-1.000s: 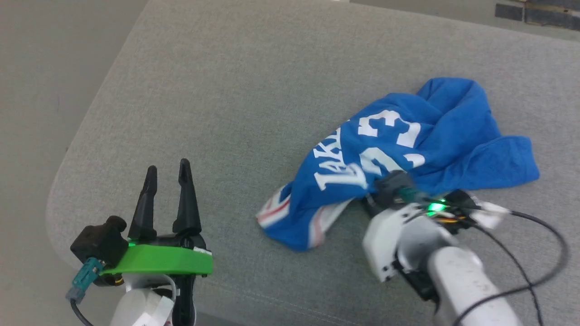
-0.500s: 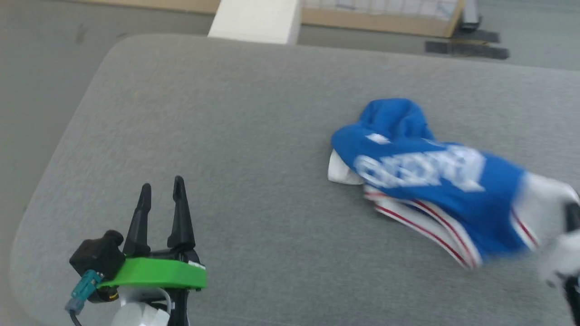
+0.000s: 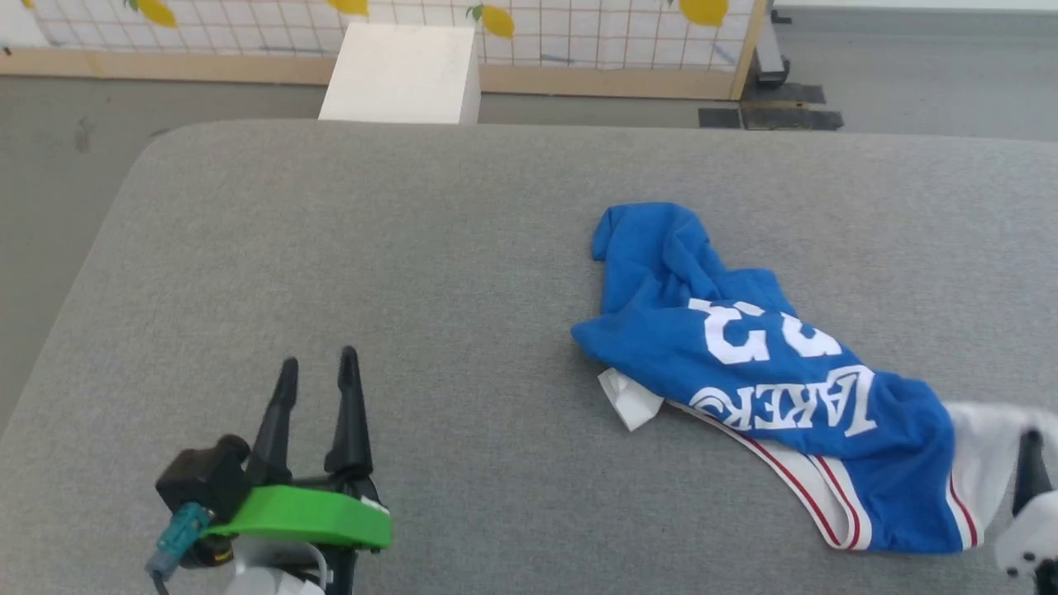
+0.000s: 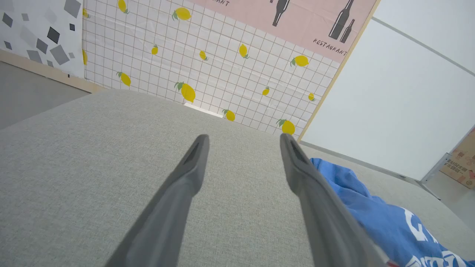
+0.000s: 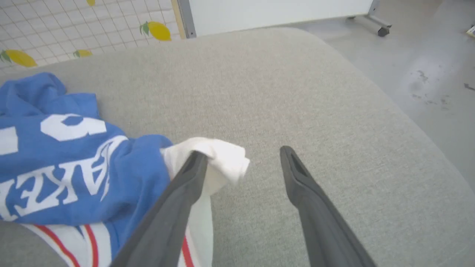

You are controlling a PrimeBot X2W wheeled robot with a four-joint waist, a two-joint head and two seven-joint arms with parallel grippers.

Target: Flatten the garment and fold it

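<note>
Here the garment [image 3: 744, 364] lies crumpled on the right half of the grey worktop [image 3: 413, 248], lettering upward. The right pincer [image 5: 243, 152] is unclenched, fingers spread, its white sleeve touching one finger. The left pincer [image 3: 319, 359] gapes empty, well apart from the cloth.

This looks like a staged robot test room rather than a real home. A broad grey fabric-covered table with rounded corners [image 3: 413, 248] stands on a bare grey hard floor [image 3: 50, 207], and past its far edge is a wood-framed partition panel printed as white tiles with yellow lemons [image 4: 207, 74], topped by a pink poster of black bottles reading "RESTAURANT" [image 4: 304, 18]. To the right, a plain white partition board [image 4: 400, 104] rests on a grey metal foot with a castor [image 5: 382, 29], a brown printed cardboard box [image 4: 462, 163] sits near it, and a plain white block [image 3: 401, 74] stands just beyond the table.
</note>
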